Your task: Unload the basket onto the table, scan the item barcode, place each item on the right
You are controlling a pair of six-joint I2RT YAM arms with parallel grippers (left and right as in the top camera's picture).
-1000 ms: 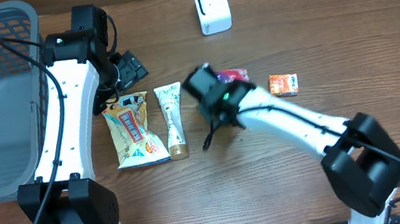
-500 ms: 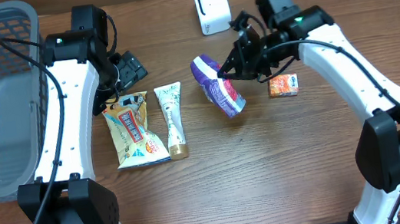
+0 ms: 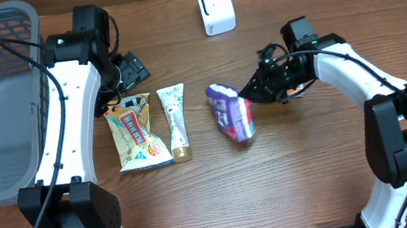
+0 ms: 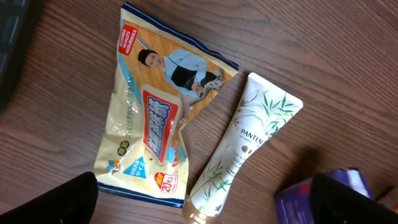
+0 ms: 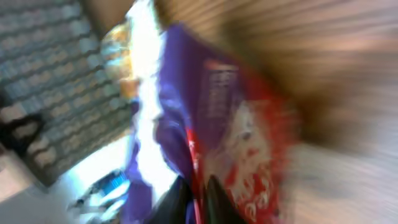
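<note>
your right gripper (image 3: 254, 90) is sitting at the right edge of the purple snack packet (image 3: 232, 112), mid-table and well apart from the white scanner (image 3: 215, 8). blur is hiding whether it's pinching. your left gripper (image 3: 131, 70) is hanging spread wide over the yellow pouch (image 4: 149, 118).

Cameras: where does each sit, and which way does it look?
Overhead: fixed above the table, looking straight down on basket, white scanner, packets; left arm and right arm show.
Left wrist: on the left arm, facing down at snack bag and tube; its spread fingertips fill the bottom corners.
Right wrist: on the right arm, blurred, close on the purple packet; its fingertips at the bottom.
Shared: purple packet in all three; snack bag and tube in overhead and left wrist.
</note>
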